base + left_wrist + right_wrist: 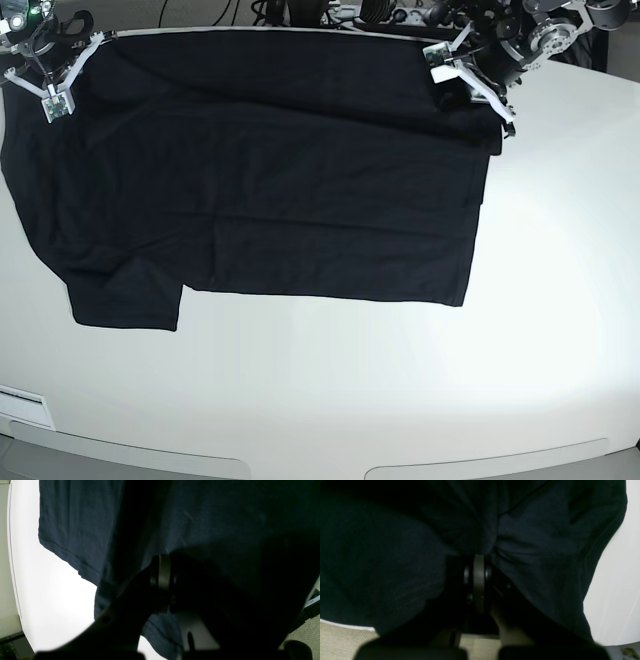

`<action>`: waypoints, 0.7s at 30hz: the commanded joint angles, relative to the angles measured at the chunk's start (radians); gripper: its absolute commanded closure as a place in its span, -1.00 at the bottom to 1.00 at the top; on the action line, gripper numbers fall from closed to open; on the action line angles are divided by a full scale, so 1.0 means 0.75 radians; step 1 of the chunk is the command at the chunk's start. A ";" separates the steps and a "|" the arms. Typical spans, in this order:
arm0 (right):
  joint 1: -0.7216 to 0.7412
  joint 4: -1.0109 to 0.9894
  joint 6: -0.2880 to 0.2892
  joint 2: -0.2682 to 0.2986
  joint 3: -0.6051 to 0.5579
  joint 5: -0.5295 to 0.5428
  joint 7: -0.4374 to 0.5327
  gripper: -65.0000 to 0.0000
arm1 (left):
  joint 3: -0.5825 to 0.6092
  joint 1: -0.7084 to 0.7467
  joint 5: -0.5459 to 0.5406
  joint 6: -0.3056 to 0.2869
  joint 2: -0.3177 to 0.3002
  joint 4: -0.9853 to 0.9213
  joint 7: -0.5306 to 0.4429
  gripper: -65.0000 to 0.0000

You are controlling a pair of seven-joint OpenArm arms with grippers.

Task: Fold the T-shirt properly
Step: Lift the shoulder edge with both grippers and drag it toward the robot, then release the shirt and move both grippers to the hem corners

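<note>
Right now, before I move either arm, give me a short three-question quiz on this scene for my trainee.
1. True or false: both grippers are shut on the T-shirt.
2. Where does the shirt's sleeve stick out in the base view? A) toward the near left B) toward the far right C) off the table's near edge
3. What colour is the table?

Key: 1 true; the left gripper and right gripper each pinch cloth at a far corner. 2 A. 3 white.

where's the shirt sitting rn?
In the base view the T-shirt lies spread over the far left and middle of the white table, with the left gripper and right gripper at its far corners.
</note>
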 commanded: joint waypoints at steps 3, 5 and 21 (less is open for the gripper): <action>-0.026 -0.011 0.009 0.009 -0.003 0.003 -0.127 1.00 | -0.003 -0.004 0.010 0.018 -0.025 0.029 0.000 1.00; -0.026 0.019 -0.008 0.009 -0.001 -0.004 -0.125 1.00 | -0.003 -0.004 0.034 0.051 -0.025 0.049 0.001 1.00; 0.044 0.394 -0.297 0.014 0.061 -0.521 0.108 0.80 | -0.127 -0.159 0.036 0.532 -0.017 0.189 0.014 1.00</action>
